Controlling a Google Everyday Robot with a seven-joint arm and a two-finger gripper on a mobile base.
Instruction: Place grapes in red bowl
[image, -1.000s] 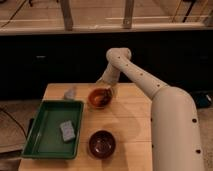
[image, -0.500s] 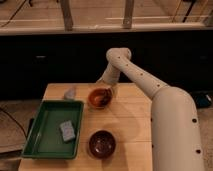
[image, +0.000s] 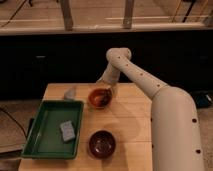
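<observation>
The red bowl (image: 99, 97) sits on the wooden table (image: 130, 130) near its far middle, with a bright glossy rim. A dark clump, the grapes (image: 101, 98), shows inside the bowl under the gripper. My gripper (image: 106, 92) hangs right over the bowl's right side, reaching down from the white arm (image: 150, 95) that comes in from the right. The gripper's tips blend with the dark clump in the bowl.
A darker maroon-brown bowl (image: 102, 144) stands near the front edge. A green tray (image: 47, 131) at the left holds a grey sponge (image: 68, 130). A small grey object (image: 70, 93) lies at the far left of the table. A dark wall runs behind the table.
</observation>
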